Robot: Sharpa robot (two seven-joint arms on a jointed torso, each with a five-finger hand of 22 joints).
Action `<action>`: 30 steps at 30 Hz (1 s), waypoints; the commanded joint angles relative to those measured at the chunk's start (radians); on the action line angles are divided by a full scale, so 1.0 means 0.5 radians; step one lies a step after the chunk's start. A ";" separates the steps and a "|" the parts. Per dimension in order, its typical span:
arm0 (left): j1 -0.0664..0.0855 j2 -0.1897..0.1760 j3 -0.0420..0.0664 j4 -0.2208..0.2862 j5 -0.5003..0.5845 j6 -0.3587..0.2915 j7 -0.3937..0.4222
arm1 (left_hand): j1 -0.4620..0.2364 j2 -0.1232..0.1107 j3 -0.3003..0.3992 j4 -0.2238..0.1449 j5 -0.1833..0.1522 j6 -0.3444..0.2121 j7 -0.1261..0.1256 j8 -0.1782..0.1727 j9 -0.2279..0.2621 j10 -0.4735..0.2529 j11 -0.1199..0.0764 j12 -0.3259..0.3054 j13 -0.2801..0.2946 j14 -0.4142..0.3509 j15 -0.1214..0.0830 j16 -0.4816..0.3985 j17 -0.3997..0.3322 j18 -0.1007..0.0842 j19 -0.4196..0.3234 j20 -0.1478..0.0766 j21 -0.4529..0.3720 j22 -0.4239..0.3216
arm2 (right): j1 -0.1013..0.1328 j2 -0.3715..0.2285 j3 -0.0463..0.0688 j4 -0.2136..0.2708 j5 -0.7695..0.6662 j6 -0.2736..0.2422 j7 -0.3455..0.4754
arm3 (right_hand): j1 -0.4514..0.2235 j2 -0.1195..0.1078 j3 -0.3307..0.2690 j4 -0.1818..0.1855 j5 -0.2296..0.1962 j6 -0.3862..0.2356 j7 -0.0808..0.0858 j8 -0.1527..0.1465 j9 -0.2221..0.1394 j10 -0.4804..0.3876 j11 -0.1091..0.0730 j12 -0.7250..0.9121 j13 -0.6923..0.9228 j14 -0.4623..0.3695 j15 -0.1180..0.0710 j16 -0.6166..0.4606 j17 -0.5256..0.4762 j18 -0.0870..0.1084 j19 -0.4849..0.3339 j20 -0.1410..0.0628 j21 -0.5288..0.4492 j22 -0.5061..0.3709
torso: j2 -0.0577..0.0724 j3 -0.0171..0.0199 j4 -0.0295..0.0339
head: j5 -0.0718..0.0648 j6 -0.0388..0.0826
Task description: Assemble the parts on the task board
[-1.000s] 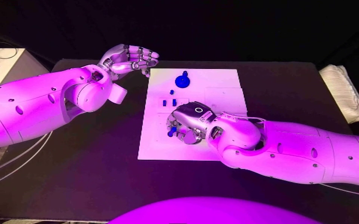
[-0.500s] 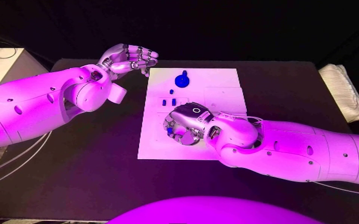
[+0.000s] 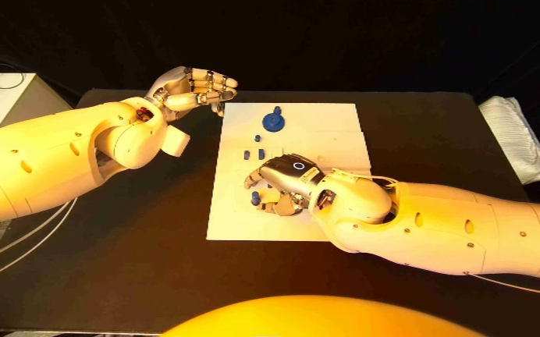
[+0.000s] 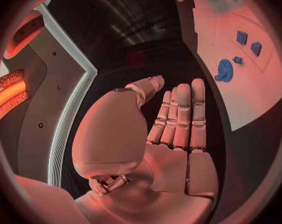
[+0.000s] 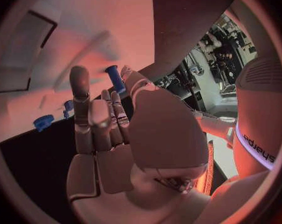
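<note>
The right robot hand (image 3: 282, 185) lies low over the near-left part of the task board (image 3: 338, 130), fingers part open near a small blue peg (image 5: 115, 77). In the right wrist view that peg stands upright on the board beyond the fingers, so I judge it not held. It looks like a short, rigid plastic cylinder, surely light and smooth enough to twist or slip out of metal fingertips. A hold low on its sides, with the axis kept upright, should suit it best. Another small blue piece (image 3: 255, 195) lies on the board just beside the fingers. Further out sit three little blue blocks (image 3: 254, 152) and, toward the far edge, a blue gear (image 3: 274, 122), which is best gripped across its rim. The left robot hand (image 3: 197, 90) hovers off the board's far-left corner over the table (image 3: 135, 259), fingers curled in on nothing.
</note>
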 commanded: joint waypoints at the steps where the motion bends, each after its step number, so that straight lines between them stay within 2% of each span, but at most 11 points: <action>1: 0.001 0.001 0.001 0.004 -0.004 0.035 0.007 | -0.007 0.016 -0.011 -0.005 0.006 -0.010 -0.001 0.007 -0.002 -0.013 0.006 0.003 0.003 -0.005 0.013 0.010 -0.002 0.028 0.009 0.007 -0.010 -0.002 | -0.001 -0.027 0.000 0.029 0.025 -0.153 0.048 | 0.156 -0.008 -0.194 0.200 0.020 -0.034 -0.008 -0.034 -0.019 -0.084 0.006 0.094 0.006 -0.025 0.004 -0.007 -0.045 0.020 -0.007 0.009 -0.074 -0.056 | 0.000 -0.0003 0.001 | -0.008 0.004; 4: 0.001 0.001 0.001 0.002 -0.004 0.034 0.007 | -0.007 0.016 -0.011 -0.005 0.006 -0.010 -0.001 0.007 -0.002 -0.013 0.006 0.003 0.003 -0.005 0.013 0.010 -0.002 0.028 0.009 0.007 -0.010 -0.002 | 0.000 -0.073 0.002 0.065 0.049 -0.202 0.060 | 0.227 -0.034 -0.255 0.311 0.022 -0.069 -0.026 -0.057 -0.032 -0.122 0.010 0.149 0.008 -0.035 0.005 -0.010 -0.070 0.025 -0.007 0.008 -0.106 -0.078 | -0.002 -0.0003 -0.002 | -0.015 0.008; 10: 0.001 -0.001 0.001 0.002 -0.004 0.034 0.008 | -0.007 0.016 -0.011 -0.005 0.006 -0.010 -0.001 0.007 -0.002 -0.013 0.006 0.003 0.003 -0.005 0.013 0.010 -0.002 0.028 0.009 0.007 -0.010 -0.002 | 0.058 -0.276 0.019 0.168 0.309 -0.265 0.098 | 0.215 -0.013 -0.312 0.315 0.016 -0.102 -0.014 -0.072 -0.046 -0.078 -0.009 0.249 0.019 -0.014 -0.009 0.009 -0.054 0.023 0.027 0.000 -0.091 -0.055 | -0.005 -0.0023 -0.005 | -0.034 0.021; 12: 0.001 -0.002 0.001 0.003 -0.004 0.034 0.008 | -0.007 0.016 -0.011 -0.005 0.006 -0.010 -0.001 0.007 -0.002 -0.013 0.006 0.003 0.003 -0.005 0.013 0.010 -0.002 0.028 0.009 0.007 -0.010 -0.002 | 0.094 -0.363 0.022 0.190 0.478 -0.261 0.124 | 0.207 0.027 -0.288 0.306 0.003 -0.068 0.043 -0.055 -0.045 0.061 -0.048 0.337 0.033 0.032 -0.040 0.040 0.005 0.011 0.081 -0.025 -0.019 0.016 | -0.005 -0.0027 -0.005 | -0.048 0.026; 16: 0.001 -0.012 0.001 0.019 -0.004 0.030 0.014 | -0.005 0.016 -0.015 -0.005 0.006 -0.015 -0.001 0.012 -0.005 -0.023 0.006 0.016 0.005 -0.008 0.013 0.013 -0.005 0.029 0.009 0.007 -0.013 -0.004 | 0.151 -0.533 0.024 0.216 0.692 -0.263 0.194 | 0.147 0.088 -0.244 0.299 0.000 0.086 0.062 0.031 -0.027 0.362 -0.069 0.461 0.063 0.033 -0.060 0.004 -0.046 0.011 0.080 -0.049 -0.070 -0.021 | -0.007 -0.0053 -0.010 | -0.075 0.039; 19: 0.000 -0.024 0.002 0.035 -0.003 0.021 0.024 | -0.005 0.016 -0.016 -0.005 0.006 -0.015 -0.001 0.013 -0.005 -0.023 0.006 0.017 0.006 -0.008 0.013 0.013 -0.005 0.028 0.008 0.008 -0.013 -0.004 | 0.180 -0.675 0.025 0.230 0.916 -0.238 0.212 | 0.087 0.081 -0.247 0.307 -0.031 0.168 0.014 0.082 -0.020 0.606 -0.129 0.609 0.149 0.060 -0.102 0.043 0.046 0.001 0.110 -0.076 0.004 0.063 | -0.008 -0.0080 -0.014 | -0.098 0.048; 20: 0.000 -0.027 0.002 0.039 -0.002 0.019 0.026 | -0.005 0.016 -0.016 -0.005 0.006 -0.015 -0.001 0.013 -0.005 -0.023 0.006 0.017 0.006 -0.008 0.013 0.013 -0.005 0.028 0.008 0.008 -0.013 -0.004 | 0.187 -0.719 0.025 0.233 0.989 -0.222 0.208 | 0.051 0.060 -0.269 0.308 -0.022 0.213 -0.022 0.115 -0.011 0.720 -0.169 0.782 0.279 0.111 -0.142 0.084 0.120 -0.022 0.182 -0.113 0.134 0.188 | -0.009 -0.0080 -0.016 | -0.106 0.049; 22: 0.000 -0.035 0.002 0.047 -0.001 0.015 0.029 | -0.005 0.016 -0.016 -0.005 0.006 -0.016 -0.001 0.013 -0.005 -0.023 0.006 0.018 0.006 -0.008 0.013 0.013 -0.005 0.028 0.008 0.008 -0.013 -0.004 | 0.196 -0.800 0.024 0.244 1.083 -0.185 0.191 | 0.005 0.056 -0.291 0.297 -0.006 0.215 -0.037 0.130 -0.007 0.774 -0.189 1.089 0.583 0.173 -0.159 0.156 0.270 -0.052 0.250 -0.135 0.286 0.337 | -0.011 -0.0059 -0.019 | -0.113 0.047; 23: -0.001 -0.039 0.002 0.051 -0.001 0.014 0.030 | -0.005 0.016 -0.016 -0.005 0.006 -0.016 -0.001 0.013 -0.005 -0.023 0.006 0.018 0.006 -0.008 0.013 0.013 -0.005 0.028 0.008 0.008 -0.013 -0.004 | 0.199 -0.838 0.023 0.251 1.107 -0.170 0.180 | -0.065 0.080 -0.325 0.285 0.011 0.206 -0.049 0.159 0.005 0.788 -0.199 1.727 1.384 0.240 -0.155 0.284 0.551 -0.083 0.301 -0.146 0.446 0.505 | -0.012 -0.0045 -0.020 | -0.117 0.048; 25: -0.001 -0.044 0.001 0.058 -0.001 0.013 0.032 | -0.005 0.016 -0.016 -0.005 0.006 -0.016 -0.001 0.013 -0.005 -0.023 0.006 0.018 0.006 -0.008 0.013 0.013 -0.005 0.028 0.008 0.008 -0.013 -0.004 | 0.201 -0.898 0.019 0.266 1.129 -0.155 0.155 | -0.176 0.094 -0.389 0.309 0.051 0.222 -0.054 0.192 0.021 0.902 -0.195 2.067 1.867 0.272 -0.167 0.358 0.726 -0.102 0.328 -0.143 0.554 0.617 | -0.012 -0.0030 -0.020 | -0.126 0.043; 30: -0.002 -0.062 0.001 0.078 0.000 0.012 0.032 | -0.005 0.016 -0.016 -0.005 0.006 -0.016 -0.001 0.013 -0.005 -0.023 0.006 0.018 0.006 -0.008 0.013 0.013 -0.005 0.028 0.008 0.008 -0.013 -0.004 | 0.197 -1.046 0.004 0.326 1.079 -0.118 0.034 | -0.243 0.134 -0.508 0.313 0.131 0.220 -0.059 0.234 0.043 1.010 -0.200 2.330 2.283 0.311 -0.166 0.453 0.951 -0.125 0.358 -0.145 0.705 0.779 | -0.014 -0.0083 -0.025 | -0.144 0.048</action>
